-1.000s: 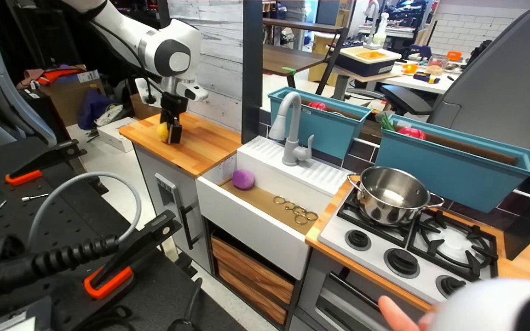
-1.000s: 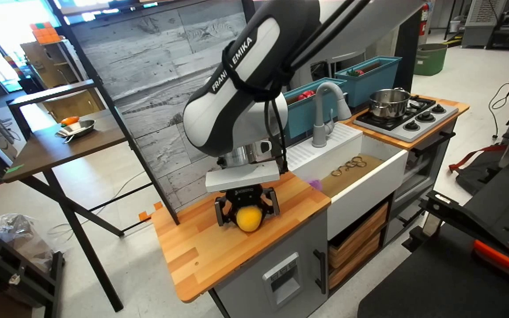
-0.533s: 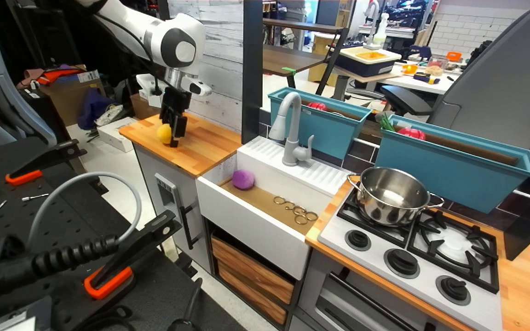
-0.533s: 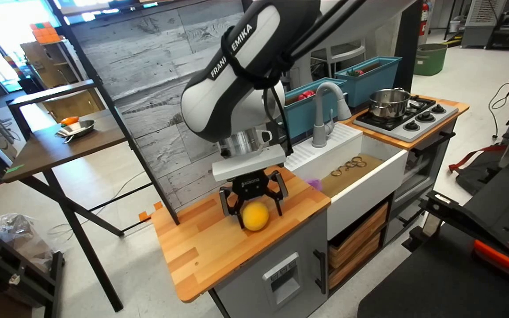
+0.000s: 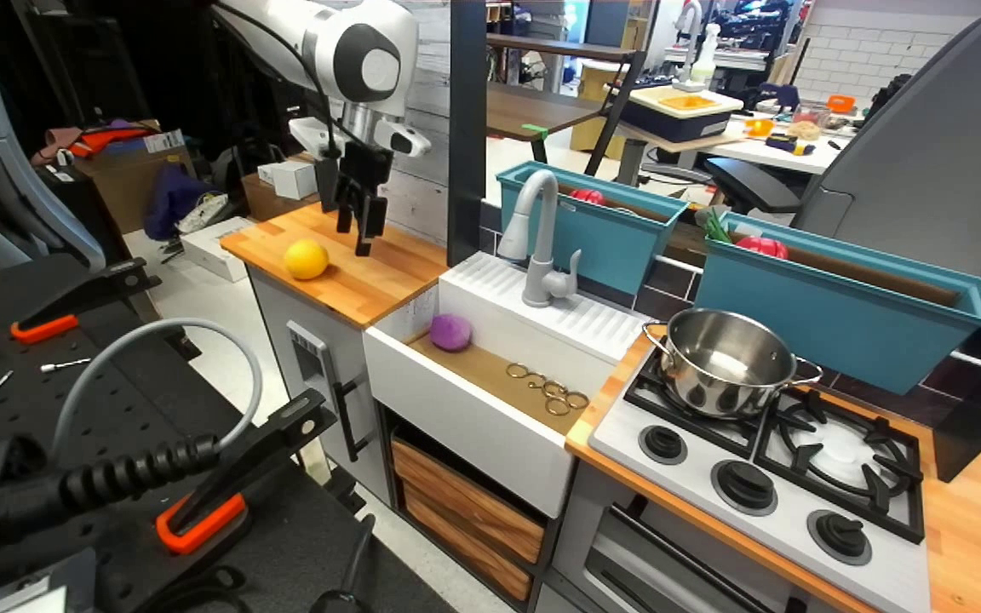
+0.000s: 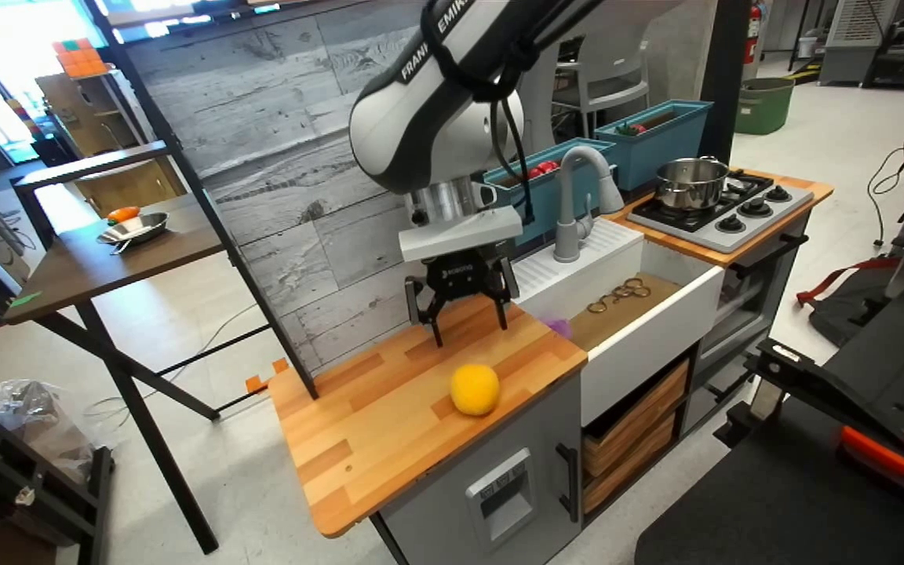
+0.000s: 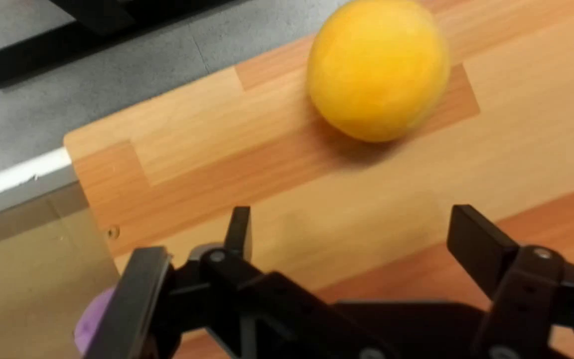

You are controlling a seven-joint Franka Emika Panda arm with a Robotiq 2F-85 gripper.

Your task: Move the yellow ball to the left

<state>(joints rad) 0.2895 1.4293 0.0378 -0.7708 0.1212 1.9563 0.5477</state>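
The yellow ball (image 6: 475, 389) is on the wooden countertop (image 6: 373, 447), near its front edge, and I can see all of it now. Half a second ago the black gripper (image 6: 471, 336) crowded it; since then the gripper has lifted and drawn back toward the grey plank wall (image 6: 279, 173), leaving a clear gap, its two jaws spread wide and released. The ball has shifted slightly toward the white sink (image 6: 648, 345), where a purple object (image 5: 450, 332) lies unmoved.

Yellow ball (image 6: 475, 390): plain, round, tinged orange from here. Lies loose on the wooden desk (image 6: 377, 439), near one long edge.
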